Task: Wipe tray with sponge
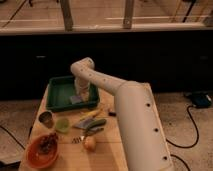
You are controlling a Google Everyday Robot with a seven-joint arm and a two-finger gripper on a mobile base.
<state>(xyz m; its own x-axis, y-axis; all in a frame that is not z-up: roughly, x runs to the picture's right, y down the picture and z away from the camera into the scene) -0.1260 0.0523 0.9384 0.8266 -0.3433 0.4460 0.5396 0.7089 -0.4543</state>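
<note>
The green tray [57, 90] stands at the far left of the wooden table. The pale blue-grey sponge [76, 99] lies on the tray's floor near its front right. My white arm reaches over from the right and bends down into the tray. My gripper [80, 93] is inside the tray, holding the sponge.
In front of the tray lie a small metal cup [46, 118], a green cup [62, 125], a grey-bladed utensil with a yellow handle [87, 119], a green tool [95, 125], an orange bowl [41, 150] and a yellowish fruit [89, 143]. A cable [192, 130] trails on the floor at right.
</note>
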